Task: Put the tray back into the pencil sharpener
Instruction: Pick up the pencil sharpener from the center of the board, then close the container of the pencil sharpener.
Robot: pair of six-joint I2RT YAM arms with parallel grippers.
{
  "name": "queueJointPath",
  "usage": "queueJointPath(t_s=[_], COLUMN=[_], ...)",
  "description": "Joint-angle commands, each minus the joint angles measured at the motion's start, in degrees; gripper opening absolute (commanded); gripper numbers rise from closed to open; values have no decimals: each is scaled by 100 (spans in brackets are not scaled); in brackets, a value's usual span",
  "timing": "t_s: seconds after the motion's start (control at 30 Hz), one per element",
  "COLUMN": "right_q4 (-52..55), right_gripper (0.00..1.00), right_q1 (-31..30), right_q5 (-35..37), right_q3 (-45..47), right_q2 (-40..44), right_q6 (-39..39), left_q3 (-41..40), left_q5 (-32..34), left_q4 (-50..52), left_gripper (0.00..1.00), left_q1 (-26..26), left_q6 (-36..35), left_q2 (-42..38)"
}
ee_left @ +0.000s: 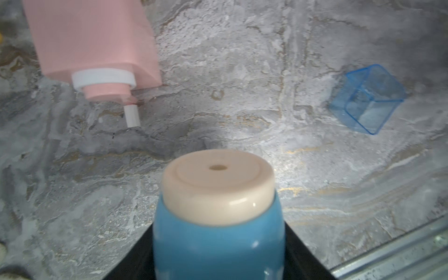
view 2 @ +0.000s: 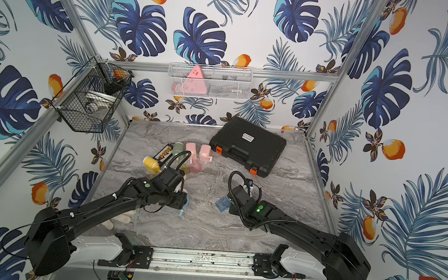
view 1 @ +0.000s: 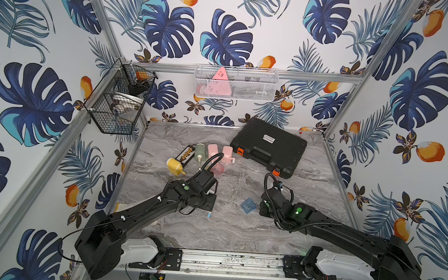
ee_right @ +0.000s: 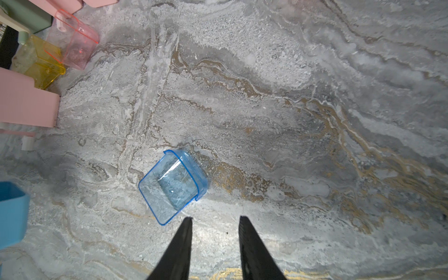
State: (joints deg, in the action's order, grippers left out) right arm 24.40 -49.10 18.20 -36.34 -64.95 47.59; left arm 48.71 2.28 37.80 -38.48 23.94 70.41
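Both top views are evenly bright, with only soft shadows on the worktop. The wide lens bows the frame post outward at 2 o'clock. Each wrist cam shows a hot pool of light that fades dim toward the edges. The pencil sharpener is close-up and mushy with a tiny glare spot, and the tray glints.

Marble table bears blue tray, black case.

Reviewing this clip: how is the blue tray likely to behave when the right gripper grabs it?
The tray looks like thin clear plastic, so it is probably light and likely to skid if nudged by the right gripper. Its glossy walls may be slippery and might flex under a hard pinch. Flat-sided and boxy, it should not roll.
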Motion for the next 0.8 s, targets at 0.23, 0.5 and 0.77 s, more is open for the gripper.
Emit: queueJointPath(t_s=[0.23,0.5,0.77], right_q4=[-321,-113,-31], right_gripper=[37,37,37], right_q1=[585,802,935], right_q5=[-693,-722,-761], right_q3=[183,211,241], right_q2=[233,403,438], right_q6=[132,58,-17], left_q3=[41,165,201], left_q5=[-464,-914,-1345], left_q4=[-944,-1433,-1101], left_gripper=[38,40,41], left_q1=[-107,-107,-107], left_q6=[-1271,-2709,-4324], left_q2=[-375,-148,7])
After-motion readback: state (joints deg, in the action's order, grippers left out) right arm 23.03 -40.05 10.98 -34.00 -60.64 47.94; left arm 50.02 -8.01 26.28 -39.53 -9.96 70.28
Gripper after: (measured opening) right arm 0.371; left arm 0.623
